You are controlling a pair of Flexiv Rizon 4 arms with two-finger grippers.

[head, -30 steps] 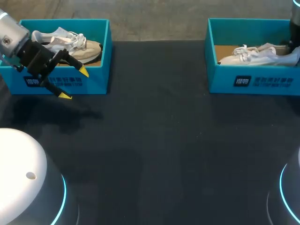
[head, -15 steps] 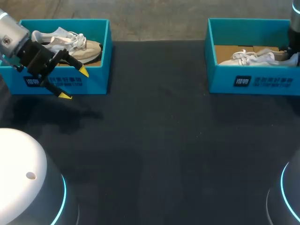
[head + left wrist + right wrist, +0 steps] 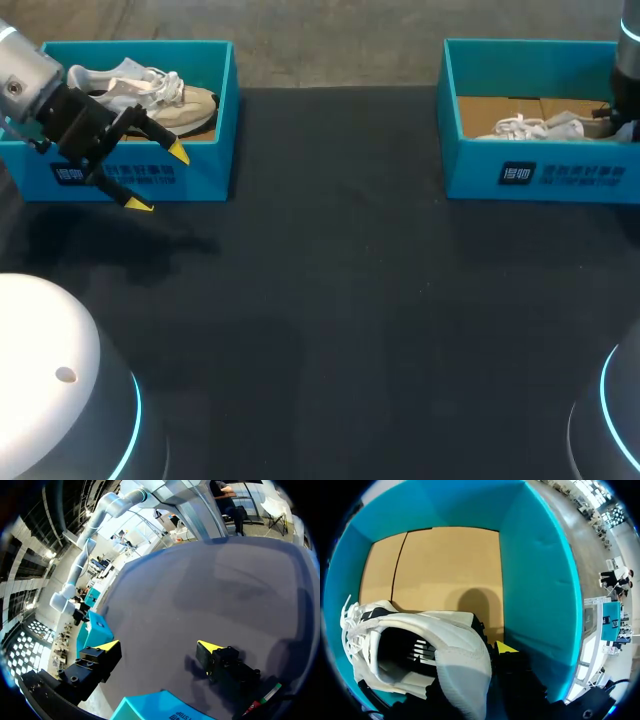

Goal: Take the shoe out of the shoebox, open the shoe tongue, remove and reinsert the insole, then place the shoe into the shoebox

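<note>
Heel of white shoe point(image 3: 452, 642) clamped in right end effector point(image 3: 489, 652) inside shoebox point(image 3: 540, 580); left end effector point(image 3: 160, 178) open

Right shoebox point(image 3: 470, 175): was teal, with a tan floor.
Right shoe point(image 3: 460, 655): was white.
Left shoebox point(image 3: 205, 180): was teal.
Left shoe point(image 3: 185, 105): was beige, with white laces.
Table point(image 3: 340, 300): was black.

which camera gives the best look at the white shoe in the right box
The right wrist view: the white shoe fills it close up, with laces, opening and heel collar plain. The head view shows only its laces and upper above the shoebox wall. The left wrist view misses it.
</note>
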